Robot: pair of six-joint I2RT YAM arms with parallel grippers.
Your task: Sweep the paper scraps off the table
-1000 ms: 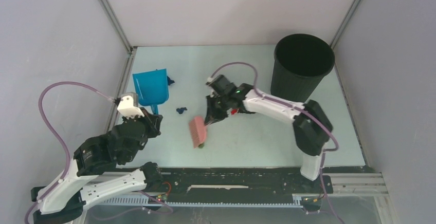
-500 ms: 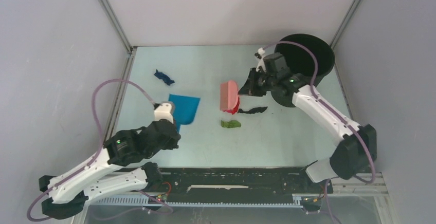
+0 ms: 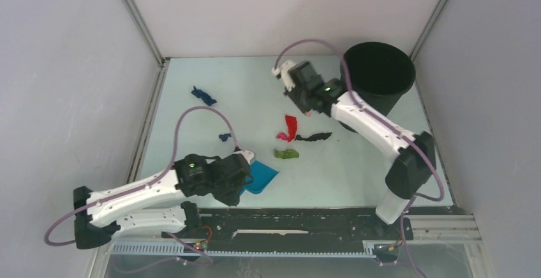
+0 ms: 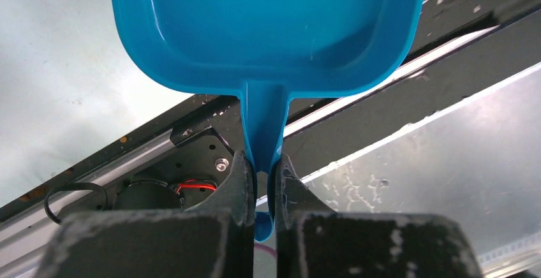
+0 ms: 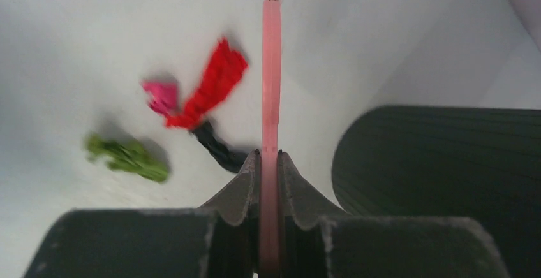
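Observation:
Paper scraps lie mid-table [image 3: 383, 163]: red [image 3: 291, 127], magenta [image 3: 281, 136], black [image 3: 312, 137], green [image 3: 286, 153], a small dark blue one [image 3: 224, 137] and a larger dark blue one [image 3: 203, 95] at the far left. My left gripper [image 3: 247, 178] is shut on the handle of the blue dustpan [image 3: 263, 176], near the front edge, just left of the green scrap. In the left wrist view the gripper [image 4: 261, 163] pinches the dustpan's [image 4: 268, 29] handle. My right gripper [image 5: 270, 157] is shut on the pink brush [image 5: 271, 80], held behind the red scrap [image 5: 210, 83].
A black bin [image 3: 376, 77] stands at the far right, close to my right arm; it also fills the right side of the right wrist view [image 5: 446, 163]. Grey walls and aluminium frame edges close in the table. The black base rail [image 3: 287, 217] runs along the front edge.
My left arm carried the dustpan from the far left to the near centre. My right arm took the brush from mid-table back toward the bin, uncovering the red, magenta, black and green scraps.

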